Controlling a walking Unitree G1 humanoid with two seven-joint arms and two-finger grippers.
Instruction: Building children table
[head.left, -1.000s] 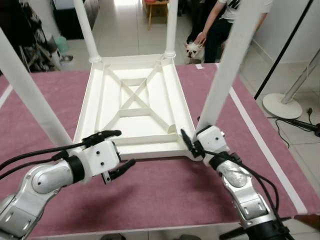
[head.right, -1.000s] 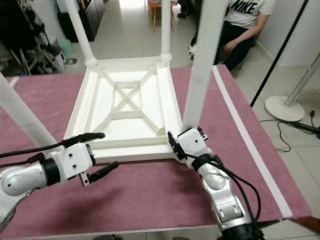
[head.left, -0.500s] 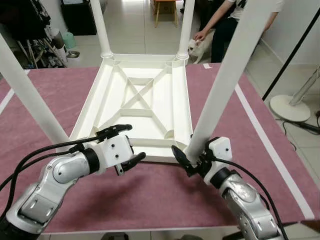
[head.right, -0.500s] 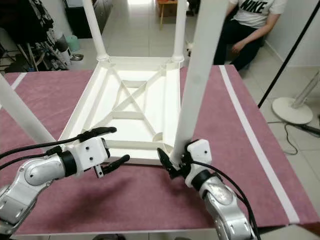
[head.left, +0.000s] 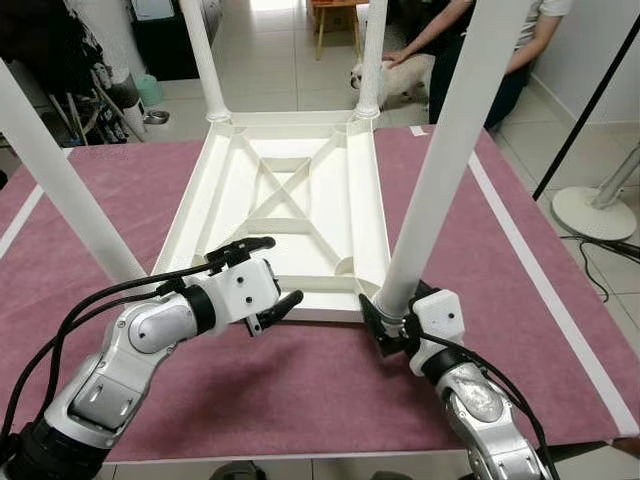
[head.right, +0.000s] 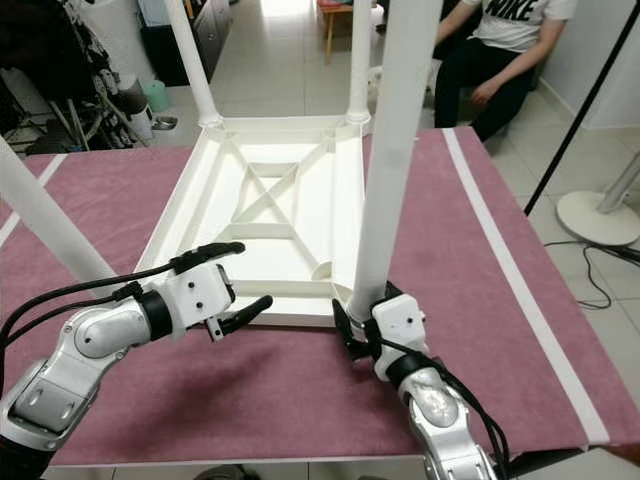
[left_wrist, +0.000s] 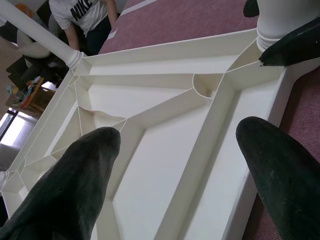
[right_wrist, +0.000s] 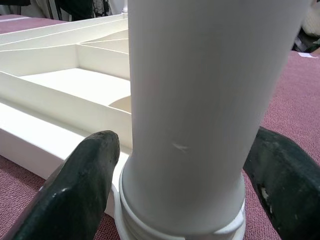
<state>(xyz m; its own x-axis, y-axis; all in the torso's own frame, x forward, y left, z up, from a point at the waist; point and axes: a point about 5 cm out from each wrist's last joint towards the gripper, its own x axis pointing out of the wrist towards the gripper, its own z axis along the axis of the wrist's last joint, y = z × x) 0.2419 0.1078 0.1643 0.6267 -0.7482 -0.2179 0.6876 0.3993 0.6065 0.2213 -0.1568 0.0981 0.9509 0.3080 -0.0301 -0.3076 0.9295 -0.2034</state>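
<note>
A: What is the right claw (head.left: 385, 325) doing?

B: It is sitting at the foot of the near-right leg (head.left: 440, 170), at the corner of the upturned children's table (head.left: 280, 215) nearest the robot's right. Its two black fingers (right_wrist: 82, 185) are lying one on each side of the leg's base, spread wide. From the right wrist view I cannot tell whether they are pressing the leg or merely flanking it.

A: And the left claw (head.left: 262, 275)?

B: It is hovering open at the table's near edge, both fingers above the rim. In the left wrist view the fingers (left_wrist: 75, 180) are standing well apart with the ribbed underside of the tabletop lying between them.

A: Where is the table itself lying?

B: It is resting upside down on the maroon surface (head.left: 300, 390), its X-shaped bracing facing up and four white legs pointing upward. The near-left leg (head.left: 60, 180) is rising beside the left arm; the two far legs (head.left: 205, 60) are standing at the table's far corners.

A: Anything beyond the table?

B: A seated person (head.right: 500, 50) is reaching down to a small dog (head.left: 385, 80) on the tiled floor past the far edge, and a round white stand base (head.left: 590, 212) is sitting on the floor off to the table's right.
</note>
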